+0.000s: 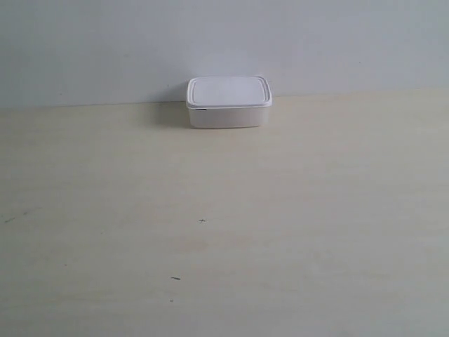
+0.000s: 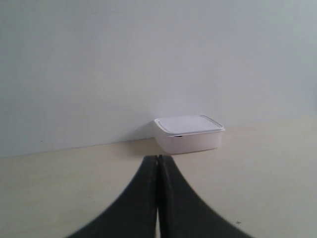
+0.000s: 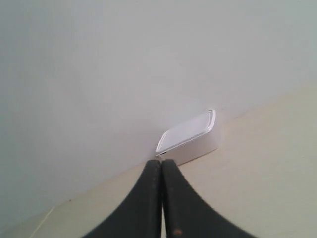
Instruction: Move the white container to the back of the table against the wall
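Observation:
The white container [image 1: 229,102] stands lid-on at the back of the cream table [image 1: 224,232], up against the pale wall [image 1: 224,42]. No arm shows in the exterior view. In the left wrist view the container [image 2: 188,133] lies well beyond my left gripper [image 2: 158,157], whose dark fingers are pressed together with nothing between them. In the right wrist view the container [image 3: 189,137] sits by the wall past my right gripper [image 3: 161,161], also shut and holding nothing. Both grippers are apart from the box.
A few tiny dark specks [image 1: 202,221] mark the table's middle and front. The table [image 2: 267,168] meets the wall [image 2: 99,59] in a straight line behind the box.

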Available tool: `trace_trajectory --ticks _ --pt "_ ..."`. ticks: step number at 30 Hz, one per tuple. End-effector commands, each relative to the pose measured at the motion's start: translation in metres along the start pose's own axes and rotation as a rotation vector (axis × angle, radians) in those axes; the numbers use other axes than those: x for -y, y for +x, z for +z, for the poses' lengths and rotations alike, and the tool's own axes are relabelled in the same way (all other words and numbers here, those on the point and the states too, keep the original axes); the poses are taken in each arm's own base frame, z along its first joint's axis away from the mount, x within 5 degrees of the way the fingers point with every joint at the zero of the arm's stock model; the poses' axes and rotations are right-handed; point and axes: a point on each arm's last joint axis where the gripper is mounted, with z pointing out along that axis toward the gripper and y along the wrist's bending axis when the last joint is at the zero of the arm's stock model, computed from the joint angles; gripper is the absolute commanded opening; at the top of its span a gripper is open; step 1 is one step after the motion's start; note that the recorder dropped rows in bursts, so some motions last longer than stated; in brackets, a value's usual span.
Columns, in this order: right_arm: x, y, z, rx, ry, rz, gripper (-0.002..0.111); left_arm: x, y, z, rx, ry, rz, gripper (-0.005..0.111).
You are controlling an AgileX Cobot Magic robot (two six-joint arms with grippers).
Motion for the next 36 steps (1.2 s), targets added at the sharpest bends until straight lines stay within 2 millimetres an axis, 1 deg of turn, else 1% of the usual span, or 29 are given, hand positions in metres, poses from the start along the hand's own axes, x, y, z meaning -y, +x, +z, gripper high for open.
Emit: trace_trajectory --ticks 1,3,4,6,8,12,14,17,23,26,27,29,31,34,36 --pt "0.003 0.001 0.000 0.000 0.031 0.102 0.000 -0.003 0.000 -0.001 0.010 -0.038 0.003 0.000" --pt "0.004 0.002 0.000 -0.006 0.033 0.155 0.000 -0.004 0.000 -0.001 0.012 -0.042 -0.003 0.000" --pt "0.004 0.002 0.000 -0.010 0.035 0.195 0.000 -0.004 -0.001 -0.001 0.017 -0.050 -0.035 0.000" --pt "0.004 0.003 0.000 -0.018 0.038 0.263 0.000 -0.006 -0.002 -0.001 0.035 -0.061 -0.187 0.000" --pt "0.004 0.004 0.000 -0.022 0.040 0.301 0.000 -0.007 -0.003 -0.001 0.057 -0.071 -0.394 0.000" --pt "0.004 0.005 0.000 -0.033 0.045 0.399 0.000 -0.008 -0.004 -0.001 0.084 -0.072 -0.693 0.000" --pt "0.004 0.006 -0.001 -0.046 0.051 0.524 0.000 -0.010 -0.004 -0.001 0.096 -0.077 -0.851 0.000" --pt "0.004 0.008 -0.001 -0.065 0.058 0.689 0.000 -0.011 -0.003 -0.001 0.101 -0.092 -0.986 0.000" --pt "0.002 0.011 -0.001 -0.096 0.071 0.971 0.000 -0.016 0.007 -0.002 0.040 -0.196 -1.065 0.000" --pt "0.001 0.013 -0.001 -0.110 0.076 1.098 0.000 -0.018 0.015 -0.003 -0.042 -0.263 -1.033 0.000" --pt "0.001 0.013 -0.001 -0.115 0.078 1.138 0.000 -0.019 0.021 -0.005 -0.097 -0.303 -0.971 0.000" --pt "0.001 0.013 -0.001 -0.115 0.078 1.138 0.000 -0.020 0.025 -0.006 -0.149 -0.334 -0.894 0.000" --pt "0.001 0.013 -0.001 -0.114 0.078 1.134 0.000 -0.020 0.025 -0.006 -0.159 -0.333 -0.853 0.000" --pt "0.001 0.013 -0.001 -0.115 0.077 1.128 0.000 -0.020 0.025 -0.006 -0.159 -0.333 -0.855 0.000" --pt "0.004 0.016 -0.002 -0.124 0.131 1.131 0.000 -0.019 0.027 -0.007 -0.177 -0.337 -0.908 0.000"
